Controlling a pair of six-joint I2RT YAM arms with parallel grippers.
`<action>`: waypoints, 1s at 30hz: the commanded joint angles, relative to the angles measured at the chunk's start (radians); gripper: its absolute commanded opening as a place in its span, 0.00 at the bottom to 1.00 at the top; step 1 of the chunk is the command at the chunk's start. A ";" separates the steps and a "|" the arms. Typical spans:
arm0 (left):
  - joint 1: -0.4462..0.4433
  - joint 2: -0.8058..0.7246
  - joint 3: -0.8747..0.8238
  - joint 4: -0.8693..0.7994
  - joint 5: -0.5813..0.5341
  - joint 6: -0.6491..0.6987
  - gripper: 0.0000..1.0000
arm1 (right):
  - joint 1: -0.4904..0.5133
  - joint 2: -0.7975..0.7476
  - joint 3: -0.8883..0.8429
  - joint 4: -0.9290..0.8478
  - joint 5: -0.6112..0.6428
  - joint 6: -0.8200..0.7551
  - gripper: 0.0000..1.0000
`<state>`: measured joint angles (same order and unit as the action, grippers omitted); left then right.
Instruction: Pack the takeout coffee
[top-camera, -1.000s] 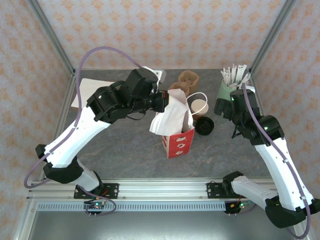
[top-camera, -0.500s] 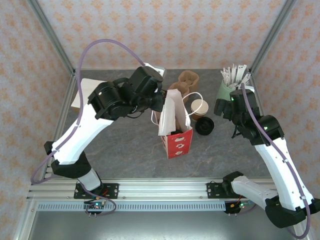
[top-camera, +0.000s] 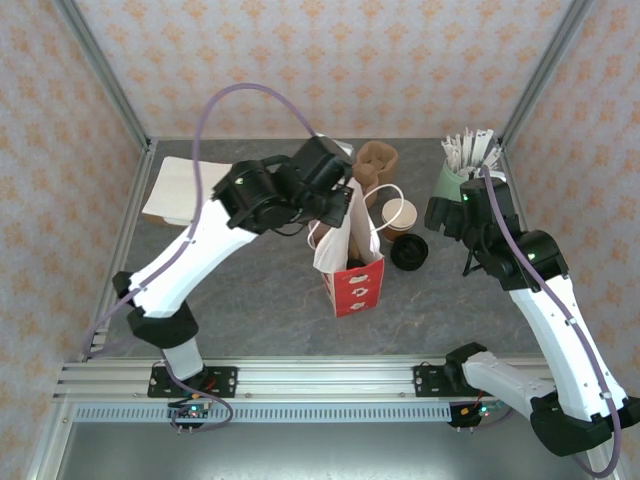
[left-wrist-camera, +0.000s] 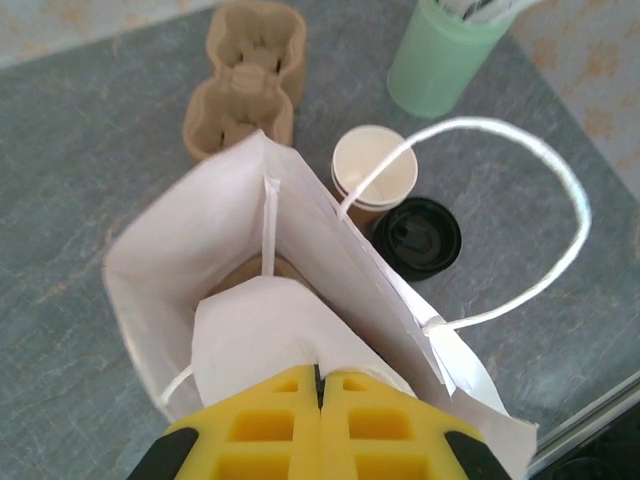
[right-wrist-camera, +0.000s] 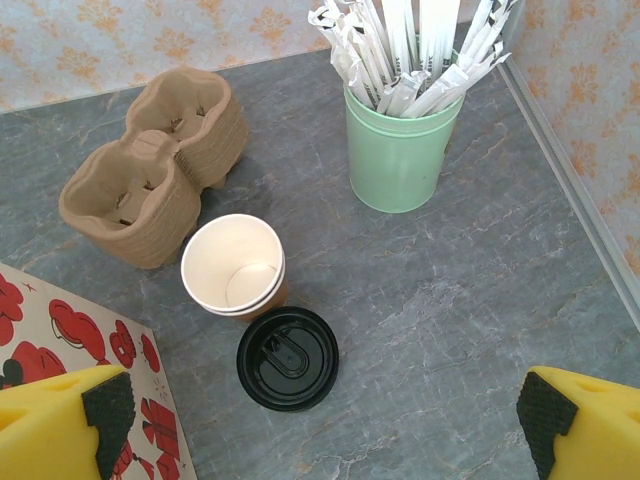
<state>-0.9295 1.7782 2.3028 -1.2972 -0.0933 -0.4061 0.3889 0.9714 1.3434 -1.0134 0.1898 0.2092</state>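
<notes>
Napkin-packing step: L gripper (left-wrist-camera: 320, 378) pressed shut, pinching white napkin in red-and-white bag (left-wrist-camera: 300, 230), mouth wide; R gripper (right-wrist-camera: 320, 425) spread, above takeout coffee (right-wrist-camera: 235, 268), lidless on table (right-wrist-camera: 450, 300) just beside bag, black lid (right-wrist-camera: 287, 357) alongside; next prob. needs gentle upright grasp of cup.

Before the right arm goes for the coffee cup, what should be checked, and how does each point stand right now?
1. Hold on the white napkin: ok, the left gripper is shut on it.
2. Bag upright with its mouth open: ok.
3. The right gripper open and near the takeout coffee: ok.
4. Takeout coffee upright on the table: ok.
5. The black lid on the takeout coffee: not ok, it lies on the table beside it.
6. Room inside the bag: cannot tell; something brown sits low inside.
</notes>
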 joint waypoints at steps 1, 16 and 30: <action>-0.005 0.036 0.015 0.009 0.055 0.021 0.00 | -0.006 -0.010 0.000 -0.019 0.009 -0.006 0.99; 0.029 0.060 0.045 0.021 0.051 0.038 0.37 | -0.006 -0.008 0.003 -0.037 0.014 -0.020 0.99; 0.230 -0.324 -0.132 0.251 -0.009 0.093 0.85 | -0.085 0.090 0.243 -0.090 -0.003 -0.126 0.99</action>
<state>-0.7361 1.5730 2.2421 -1.1461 0.0109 -0.3569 0.3435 1.0466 1.5196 -1.0740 0.1867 0.1352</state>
